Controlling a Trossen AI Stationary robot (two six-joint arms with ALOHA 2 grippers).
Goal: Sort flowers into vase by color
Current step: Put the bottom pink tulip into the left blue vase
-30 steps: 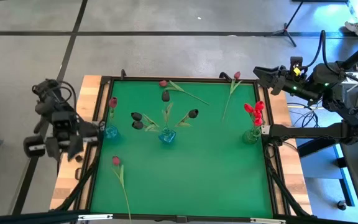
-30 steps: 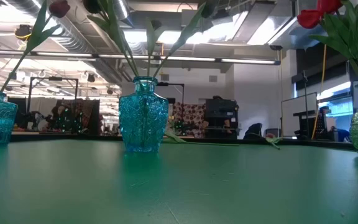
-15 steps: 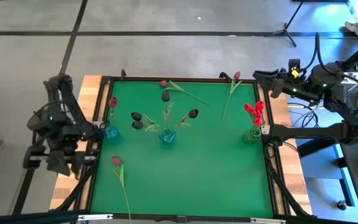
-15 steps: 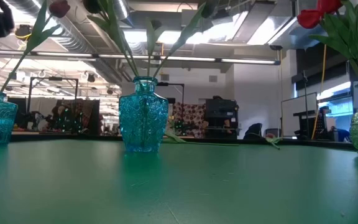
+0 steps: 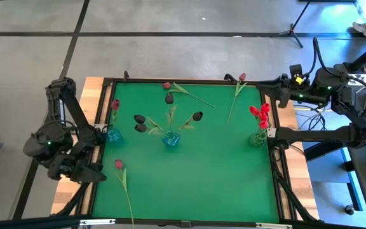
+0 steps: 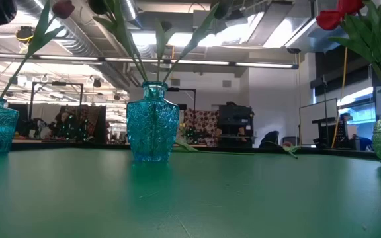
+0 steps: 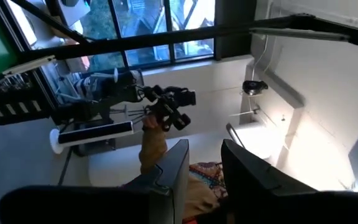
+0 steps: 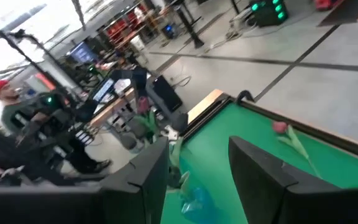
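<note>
So the green mat (image 5: pixel 189 172) is the reference here, seen from the high view. The left gripper (image 5: pixel 97 173) hangs just off the mat's left edge, down toward the near corner, and the left wrist view shows its two fingers (image 7: pixel 173 177) parted by a narrow gap with nothing between them. The closest loose flower is a red tulip (image 5: pixel 119 165) lying flat on the mat just inside that same left edge, stem trailing toward the near side; the gripper is just beside it but not touching. The right gripper (image 5: pixel 264 83) sits over the mat's far right corner, fingers (image 8: pixel 151 168) spread apart and empty in the right wrist view. Near it, a pink-red tulip (image 5: pixel 241 77) lies on the mat at the far edge, stem angled inward, close to that gripper but clear of it. Another loose flower (image 5: pixel 166 84) lies along the far edge nearer the middle. On the mat's left side stands a small blue vase (image 5: pixel 114 135) holding one dull red tulip, the middle blue vase (image 5: pixel 171 139) holds the near-black ones, and the green vase (image 5: pixel 257 138) on the right side holds bright red ones.
</note>
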